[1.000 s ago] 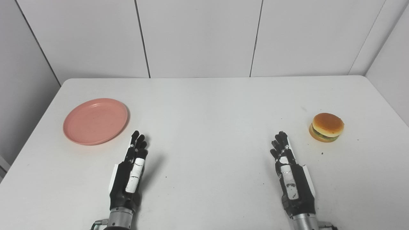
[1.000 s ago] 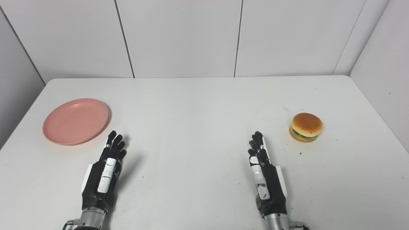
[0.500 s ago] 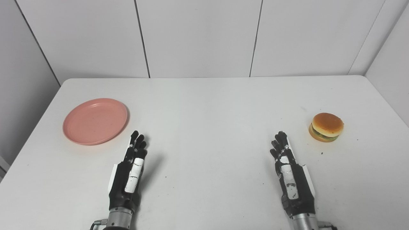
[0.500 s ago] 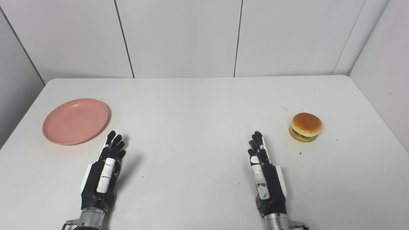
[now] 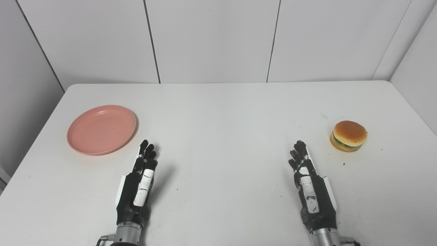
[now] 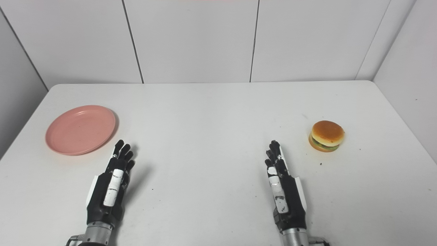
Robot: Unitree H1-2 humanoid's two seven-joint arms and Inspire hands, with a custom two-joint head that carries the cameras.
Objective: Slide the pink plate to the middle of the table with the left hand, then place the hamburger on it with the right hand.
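A round pink plate [image 5: 101, 130] lies flat on the left side of the white table [image 5: 222, 116], with nothing on it. A hamburger [image 5: 348, 135] with a tan bun stands upright on the right side. My left hand [image 5: 138, 186] rests near the front edge, fingers stretched forward and apart, open, just right of and nearer than the plate, not touching it. My right hand [image 5: 310, 191] lies the same way, open, left of and nearer than the hamburger, well apart from it.
White wall panels [image 5: 211, 37] close off the back and both sides of the table. Small dark specks dot the tabletop near the right hand. Bare table surface stretches between the plate and the hamburger.
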